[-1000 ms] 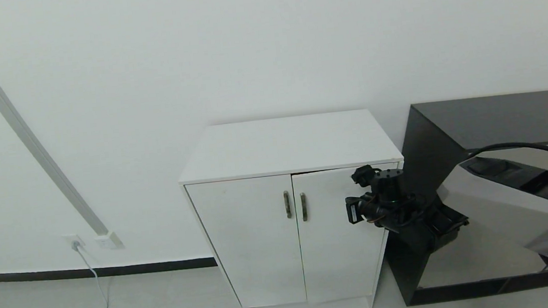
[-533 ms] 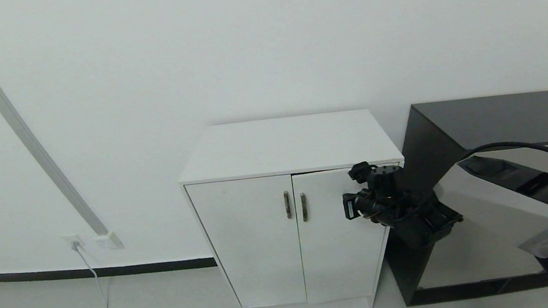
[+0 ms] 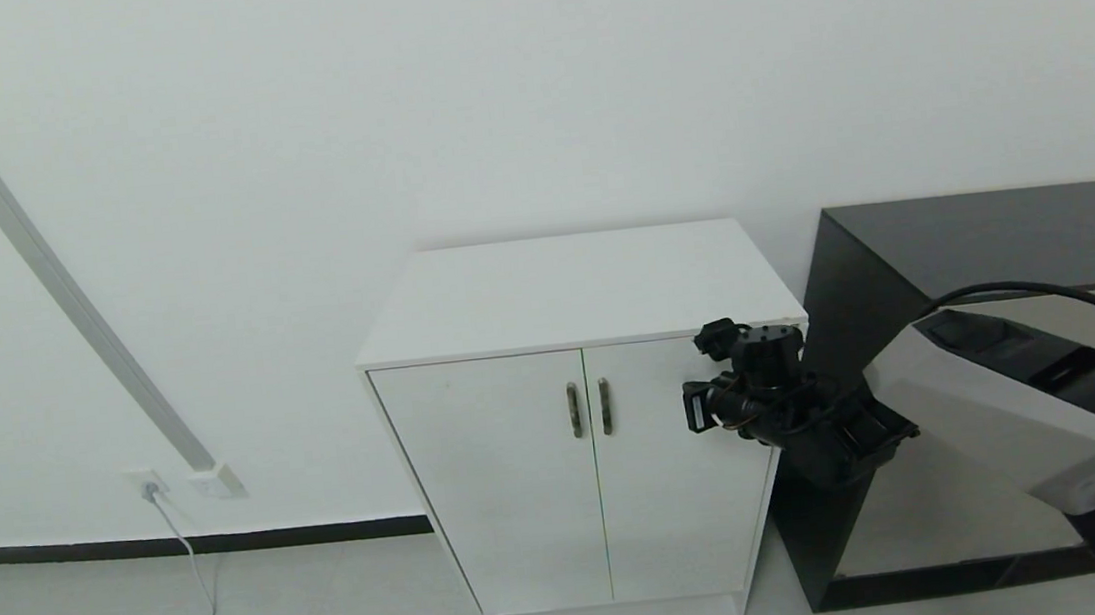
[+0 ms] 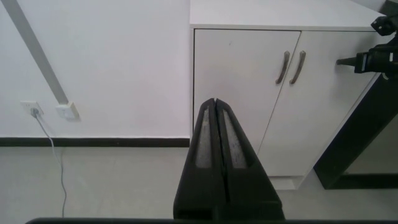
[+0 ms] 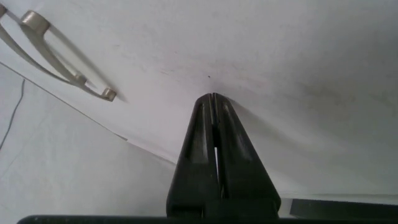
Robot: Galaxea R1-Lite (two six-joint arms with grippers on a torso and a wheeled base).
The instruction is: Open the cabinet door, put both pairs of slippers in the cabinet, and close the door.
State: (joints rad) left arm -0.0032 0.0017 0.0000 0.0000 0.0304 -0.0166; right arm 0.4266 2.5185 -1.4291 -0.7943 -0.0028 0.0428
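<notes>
Seemingly at the very end of the task. Cabinet [image 3: 566, 291] against the wall, left door [image 3: 495, 493] and right door [image 3: 677, 506] both flush and shut, no gap at the seam. Right gripper [image 5: 213, 98] with jaws clenched together on nothing, tip at the right door's face, touching or all but, off to the side of the handles [image 3: 573, 409]; judged the final push of closing. Left gripper [image 4: 214, 106] likewise clenched and empty, held well back from the cabinet, pointed toward it. Slippers presumably inside, behind the doors; impossible to confirm. Left to do, at most: drawing the right arm away. By count: one cabinet, two doors, two handles side by side at the seam, two grippers, one dark table [image 3: 1003, 238] just beside the cabinet, on the robot's right.
</notes>
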